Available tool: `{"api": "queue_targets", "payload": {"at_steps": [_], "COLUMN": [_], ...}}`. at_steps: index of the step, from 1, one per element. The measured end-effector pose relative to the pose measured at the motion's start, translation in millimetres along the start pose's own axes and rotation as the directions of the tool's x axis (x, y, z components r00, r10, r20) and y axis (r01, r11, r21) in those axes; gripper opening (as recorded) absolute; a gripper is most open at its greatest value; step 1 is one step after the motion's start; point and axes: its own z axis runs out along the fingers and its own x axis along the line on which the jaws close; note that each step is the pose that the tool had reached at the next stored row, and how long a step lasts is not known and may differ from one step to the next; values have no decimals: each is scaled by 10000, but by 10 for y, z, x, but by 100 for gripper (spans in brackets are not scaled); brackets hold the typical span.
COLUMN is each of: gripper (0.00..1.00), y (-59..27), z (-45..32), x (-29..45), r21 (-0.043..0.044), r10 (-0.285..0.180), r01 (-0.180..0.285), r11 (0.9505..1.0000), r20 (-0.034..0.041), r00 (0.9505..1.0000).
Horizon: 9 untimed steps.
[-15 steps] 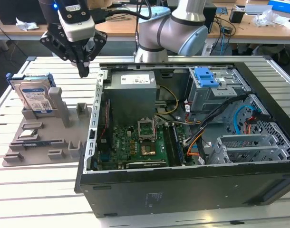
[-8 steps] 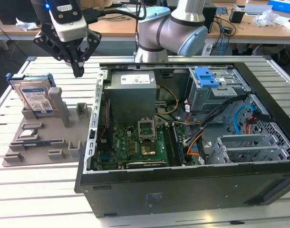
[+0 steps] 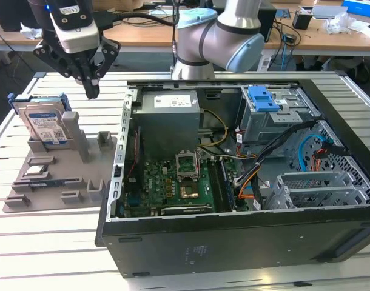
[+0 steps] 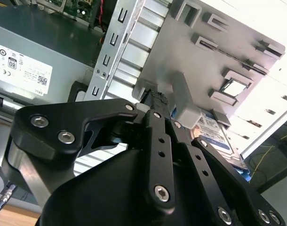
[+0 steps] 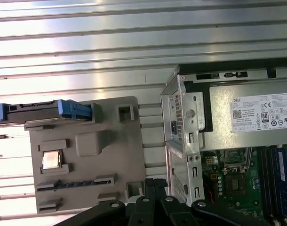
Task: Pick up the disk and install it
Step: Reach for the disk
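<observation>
While near disk, fingers together, downward.

I see the disk standing on edge, leaned back a bit, in a slot of the grey holder plate at the exterior view's left. Silver body w/ blue-white label; blue carrier frames it.

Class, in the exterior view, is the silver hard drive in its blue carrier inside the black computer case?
No, the silver hard drive stands on the grey plastic tray outside the case.
</observation>
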Motion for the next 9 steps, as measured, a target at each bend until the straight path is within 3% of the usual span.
{"api": "queue_targets", "payload": {"at_steps": [9], "gripper": [11], "y": [-14], "z": [-5], "x": [182], "r21": [1], "r10": [-1], "r01": [1], "r11": [10000], "r20": [0], "r00": [10000]}}
